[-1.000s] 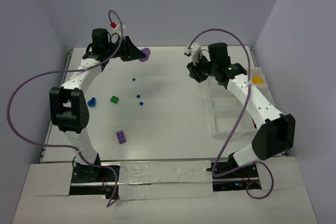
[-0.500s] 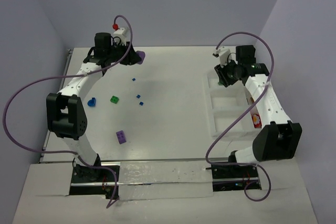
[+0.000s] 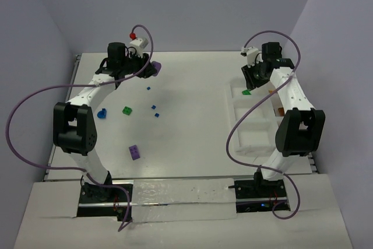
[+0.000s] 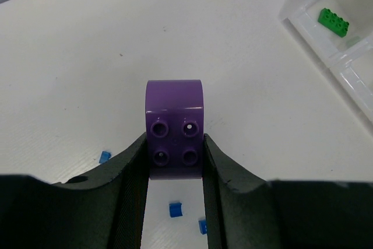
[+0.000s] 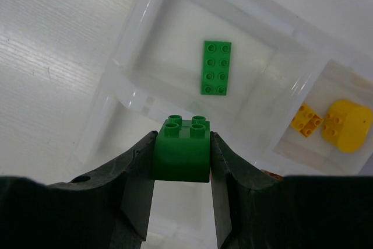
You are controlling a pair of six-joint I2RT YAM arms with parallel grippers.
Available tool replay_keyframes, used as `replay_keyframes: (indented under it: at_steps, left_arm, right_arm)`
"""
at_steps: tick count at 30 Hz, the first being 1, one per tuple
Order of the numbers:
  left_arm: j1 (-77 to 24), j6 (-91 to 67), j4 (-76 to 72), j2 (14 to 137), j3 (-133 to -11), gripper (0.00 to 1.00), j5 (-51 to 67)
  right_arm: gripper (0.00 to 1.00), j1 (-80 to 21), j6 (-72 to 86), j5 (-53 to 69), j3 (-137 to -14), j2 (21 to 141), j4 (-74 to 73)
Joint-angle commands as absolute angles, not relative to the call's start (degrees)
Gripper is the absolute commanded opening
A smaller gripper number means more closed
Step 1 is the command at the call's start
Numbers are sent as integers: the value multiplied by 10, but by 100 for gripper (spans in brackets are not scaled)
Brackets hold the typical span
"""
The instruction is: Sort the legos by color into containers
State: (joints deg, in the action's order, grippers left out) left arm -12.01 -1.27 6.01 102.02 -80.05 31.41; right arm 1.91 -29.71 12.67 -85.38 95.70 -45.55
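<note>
My left gripper [image 4: 174,144] is shut on a purple lego [image 4: 174,126], held above the bare table at the back left [image 3: 155,66]. My right gripper [image 5: 182,141] is shut on a green lego [image 5: 182,151] and hangs over the far end of the white containers tray [image 3: 240,122]. Straight ahead of it, one compartment holds a flat green lego [image 5: 216,67]. The neighbouring compartment holds two yellow legos.
Loose legos lie on the left half of the table: a green one [image 3: 127,110], a blue one [image 3: 102,114], a purple one [image 3: 135,152] and three tiny blue ones [image 3: 154,107]. The tray's low walls [image 5: 145,100] lie under my right gripper.
My right arm has swung from the table's middle rightward to above the tray's far end, carrying the green lego. My left gripper has shifted slightly down with the purple lego.
</note>
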Motion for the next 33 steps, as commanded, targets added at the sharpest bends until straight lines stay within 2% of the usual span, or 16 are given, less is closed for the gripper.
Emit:
replay_keyframes:
  at_steps: [1,5,9,12,13,18,21,23,24,28,30,33]
  left_arm:
    - [-123,24,20,991,-796,0,338]
    - [-123,35,26,996,-799,0,342]
    - [-123,40,33,1001,-806,0,354]
    - [-123,46,57,1009,-820,0,378]
    - [-123,47,57,1009,-821,0,379]
    - [-113,17,38,998,-808,0,400]
    - [-97,-18,24,994,-805,0,463]
    - [-87,-16,29,988,-803,0,500]
    - [-85,-8,36,985,-802,0,519]
    - [-85,40,59,974,-793,3,581]
    - [-86,57,62,966,-784,6,639]
    - [-98,80,63,955,-775,7,657]
  right_arm:
    - [0,21,-282,119,-877,974,-439]
    - [3,21,-277,116,-890,993,-438]
    - [18,20,-270,107,-893,1007,-428]
    - [34,20,-265,102,-899,1022,-423]
    - [34,20,-265,101,-899,1024,-421]
    - [53,19,-266,83,-880,1026,-388]
    - [71,19,-256,82,-878,1026,-385]
    - [89,18,-253,87,-870,1021,-377]
    - [94,18,-250,90,-868,1016,-374]
    - [95,14,-235,105,-872,993,-370]
    - [96,3,-233,145,-885,974,-376]
    - [96,-34,-245,220,-904,955,-384]
